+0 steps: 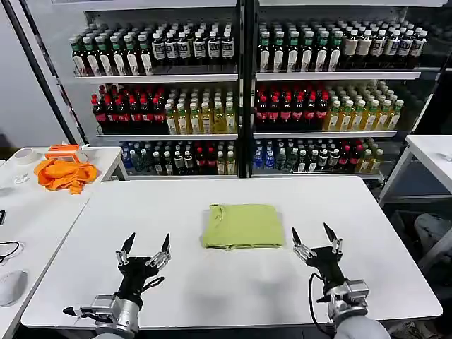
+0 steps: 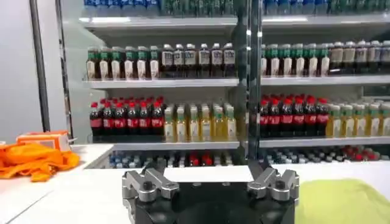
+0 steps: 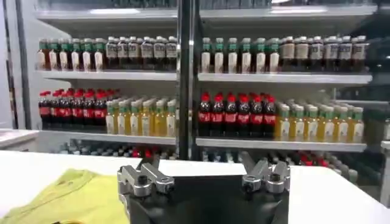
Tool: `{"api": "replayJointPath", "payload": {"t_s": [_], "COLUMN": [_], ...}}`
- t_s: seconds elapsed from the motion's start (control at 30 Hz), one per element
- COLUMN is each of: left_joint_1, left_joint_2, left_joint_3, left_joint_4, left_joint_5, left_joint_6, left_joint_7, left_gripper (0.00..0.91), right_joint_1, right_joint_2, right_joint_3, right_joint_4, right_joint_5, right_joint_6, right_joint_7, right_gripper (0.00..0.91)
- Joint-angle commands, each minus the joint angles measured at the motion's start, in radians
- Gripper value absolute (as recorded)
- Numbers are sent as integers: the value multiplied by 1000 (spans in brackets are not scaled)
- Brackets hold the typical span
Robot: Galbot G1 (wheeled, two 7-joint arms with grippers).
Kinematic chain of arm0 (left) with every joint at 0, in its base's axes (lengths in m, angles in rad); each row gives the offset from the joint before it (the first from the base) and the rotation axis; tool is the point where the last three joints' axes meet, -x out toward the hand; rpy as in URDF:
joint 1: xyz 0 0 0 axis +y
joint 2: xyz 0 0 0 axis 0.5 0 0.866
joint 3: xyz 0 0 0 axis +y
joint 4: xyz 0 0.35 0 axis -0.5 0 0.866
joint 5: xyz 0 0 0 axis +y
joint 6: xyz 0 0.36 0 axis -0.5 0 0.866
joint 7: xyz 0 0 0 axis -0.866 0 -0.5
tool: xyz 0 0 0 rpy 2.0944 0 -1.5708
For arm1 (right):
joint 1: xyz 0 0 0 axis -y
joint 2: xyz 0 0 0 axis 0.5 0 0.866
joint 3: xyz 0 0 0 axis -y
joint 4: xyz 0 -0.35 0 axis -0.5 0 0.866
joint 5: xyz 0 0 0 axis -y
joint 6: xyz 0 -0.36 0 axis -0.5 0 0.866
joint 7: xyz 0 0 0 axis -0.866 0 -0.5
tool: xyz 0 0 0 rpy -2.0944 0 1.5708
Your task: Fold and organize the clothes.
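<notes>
The clothes are one lime T-shirt (image 1: 242, 226), folded into a neat rectangle at the middle of the white table (image 1: 212, 282). Its edge shows in the left wrist view (image 2: 347, 201) and in the right wrist view (image 3: 73, 198). My left gripper (image 1: 146, 245) hovers open over the table's front left, well clear of the shirt. Open too, my right gripper (image 1: 314, 236) sits just to the right of the shirt's right edge, holding nothing. Both point toward the shelves.
A bright orange cloth (image 1: 66, 174) and an orange box (image 1: 63, 151) lie on a side table at the left. Shelves of bottles (image 1: 240, 92) stand behind the table. Another white table (image 1: 431, 152) is at the right.
</notes>
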Motion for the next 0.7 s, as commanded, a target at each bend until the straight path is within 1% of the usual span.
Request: {"api": "replayJointPath", "payload": {"t_s": [0.03, 0.17, 0.3, 0.4, 0.7], "left_joint_1": [42, 47, 50, 51, 49], "left_joint_2": [-5, -6, -7, -7, -5], "left_joint_3": [-2, -2, -2, -2, -1], "left_joint_4": [-14, -20, -20, -19, -16], "left_joint_5": [49, 55, 54, 54, 52], "left_joint_6": [-9, -9, -9, -10, -8], "left_joint_7": [6, 10, 10, 11, 14], "left_gripper": [907, 907, 907, 907, 907], "right_joint_1": [-128, -133, -136, -138, -137], "right_joint_2": [40, 45, 47, 47, 49], "right_joint_3": [61, 58, 57, 55, 52], "right_joint_4": [78, 87, 101, 102, 106], "right_joint_5": [-42, -59, -61, -72, -61], "right_joint_6": [41, 46, 27, 30, 13], "right_joint_7": [3, 4, 4, 3, 8], "right_gripper": [907, 907, 907, 907, 907]}}
